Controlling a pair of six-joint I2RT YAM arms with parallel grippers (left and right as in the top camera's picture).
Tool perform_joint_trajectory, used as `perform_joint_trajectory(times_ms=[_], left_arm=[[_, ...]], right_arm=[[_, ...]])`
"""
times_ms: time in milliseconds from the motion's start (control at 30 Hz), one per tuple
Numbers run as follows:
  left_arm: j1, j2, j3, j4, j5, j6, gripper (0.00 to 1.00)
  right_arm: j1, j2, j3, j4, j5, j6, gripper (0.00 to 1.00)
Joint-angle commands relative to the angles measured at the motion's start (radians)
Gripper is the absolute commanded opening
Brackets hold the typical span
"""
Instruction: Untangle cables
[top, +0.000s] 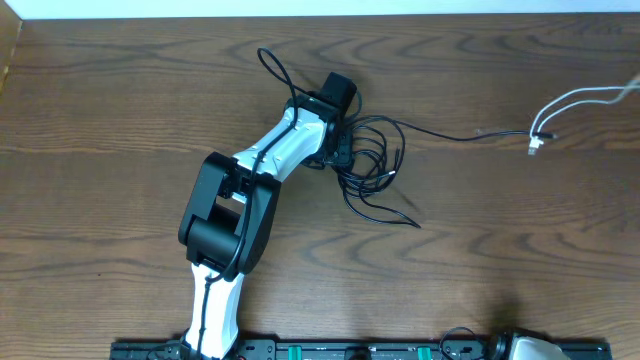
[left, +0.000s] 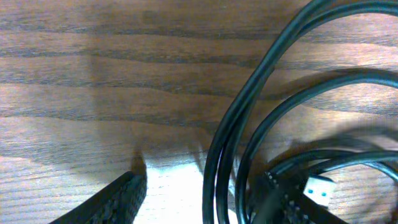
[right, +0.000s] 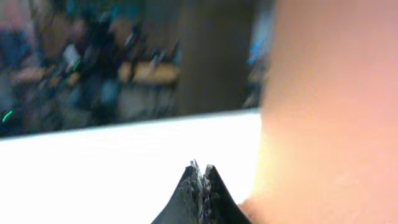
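Observation:
A loose tangle of black cables (top: 375, 165) lies on the wooden table (top: 120, 110) just right of centre. One black strand trails right toward the white cable (top: 575, 103) at the right edge. My left gripper (top: 340, 150) is down on the tangle's left side. In the left wrist view the left gripper (left: 202, 200) is open. Its two dark fingers (left: 118, 199) stand apart, with black cable strands (left: 217, 174) running between them and not pinched. A small white piece lies beside the right finger. My right gripper (right: 201, 171) is shut on nothing, raised away from the table.
The white cable's small plug (top: 537, 141) rests on the table near the black strand's far end. Part of the right arm (top: 520, 347) shows at the bottom edge by the mounting rail (top: 330, 351). The right wrist view shows the gripper's dark fingertips against a blurred background.

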Motion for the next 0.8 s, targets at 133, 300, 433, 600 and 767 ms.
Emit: perform_joint_trajectory(times_ms=[133, 300, 433, 600, 767], left_arm=[[0.003, 0.029, -0.013, 0.001, -0.010, -0.002, 0.63], [0.003, 0.028, -0.013, 0.002, -0.010, -0.002, 0.63], [0.003, 0.028, -0.013, 0.003, -0.010, -0.002, 0.63], [0.003, 0.028, -0.013, 0.004, -0.009, -0.001, 0.63], [0.003, 0.028, -0.013, 0.003, -0.009, -0.001, 0.63]], right_arm=[[-0.001, 0.249, -0.044, -0.063, -0.275, 0.207, 0.01], [-0.001, 0.367, -0.044, -0.158, -0.386, 0.253, 0.01], [-0.002, 0.426, -0.044, -0.245, -0.380, 0.254, 0.01], [-0.003, 0.457, -0.044, -0.335, -0.373, 0.256, 0.01], [-0.049, 0.457, -0.042, -0.387, -0.296, 0.272, 0.01]])
